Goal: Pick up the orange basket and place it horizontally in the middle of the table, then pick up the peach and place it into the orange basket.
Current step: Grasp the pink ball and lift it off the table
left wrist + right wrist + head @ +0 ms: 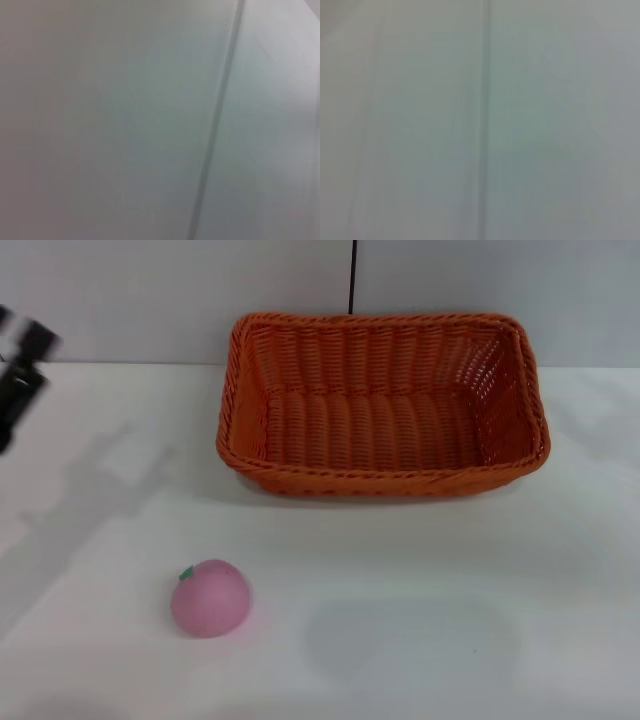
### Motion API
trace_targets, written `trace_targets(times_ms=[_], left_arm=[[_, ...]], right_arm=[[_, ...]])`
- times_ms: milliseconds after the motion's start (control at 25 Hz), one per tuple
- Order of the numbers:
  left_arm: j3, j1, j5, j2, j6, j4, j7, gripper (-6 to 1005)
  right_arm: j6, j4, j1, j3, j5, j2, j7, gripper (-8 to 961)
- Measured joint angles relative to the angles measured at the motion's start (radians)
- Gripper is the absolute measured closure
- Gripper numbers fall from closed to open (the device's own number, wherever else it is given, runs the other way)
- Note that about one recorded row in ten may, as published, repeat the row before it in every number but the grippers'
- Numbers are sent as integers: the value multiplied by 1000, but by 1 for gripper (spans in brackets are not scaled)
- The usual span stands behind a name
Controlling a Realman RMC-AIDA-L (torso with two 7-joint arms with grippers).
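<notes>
A: Where is the basket (383, 405) seen?

B: It is seen standing upright on the white desk (450, 590), toward the far side, with its long side set across the view. Nothing is seen inside it.

A: And the peach (210, 597)?

B: It is found on the desk nearer the robot and to the left, well apart from the basket, its green leaf turned to the upper left.

A: How is the left end effector (20, 375) placed?

B: It is seen blurred at the left edge of the head view, above the desk, away from both things. It is open, and nothing is seen held.

A: And the right one?

B: It is not seen. Only a pale surface with a dark seam is shown by both wrist views.
</notes>
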Motion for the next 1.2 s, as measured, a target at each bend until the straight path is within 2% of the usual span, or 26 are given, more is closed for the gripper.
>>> trace_targets(times_ms=[40,80,160,200,240,360,400,440,480,520,600,760,800,840,1080,1200], left_arm=[[148,13,47,11,46,-119,-93,261],[177,15,100,24,57,-154,-130,261],[184,11,180,43,59,-183,-191,260],[185,8,235,57,60,-203,-235,260],[185,8,235,57,60,-203,-235,260],[186,4,340,81,57,-242,-298,261],[187,5,405,89,52,-266,-325,261],[187,5,405,89,52,-266,-325,261],[187,5,405,89,52,-266,-325,261],[188,5,498,92,51,-297,-360,261],[189,1,587,92,53,-310,-374,261],[185,1,649,85,64,-312,-368,261],[184,9,672,70,78,-313,-352,261],[184,9,672,70,78,-313,-352,261],[182,27,723,37,160,-311,-291,260],[188,48,728,13,228,-309,-243,260]], right_arm=[[0,0,0,0,0,0,0,310],[-43,77,-5,32,34,0,-52,310],[-108,186,-9,96,61,0,-116,310],[-165,281,-14,185,73,-1,-159,311],[-165,281,-14,185,73,-1,-159,311],[-205,337,-26,309,76,-3,-168,311],[-220,345,-37,379,77,-5,-164,311],[-220,345,-37,379,77,-5,-164,311],[-229,348,-44,443,77,-4,-150,311],[-229,348,-44,443,77,-4,-150,311],[-233,361,-49,506,79,-4,-119,311],[-233,374,-49,530,79,-6,-112,311],[-232,382,-46,543,79,-6,-112,310],[-232,382,-46,543,79,-6,-112,310],[-234,402,-39,548,80,-4,-112,311],[-234,408,-37,549,80,-3,-110,311]])
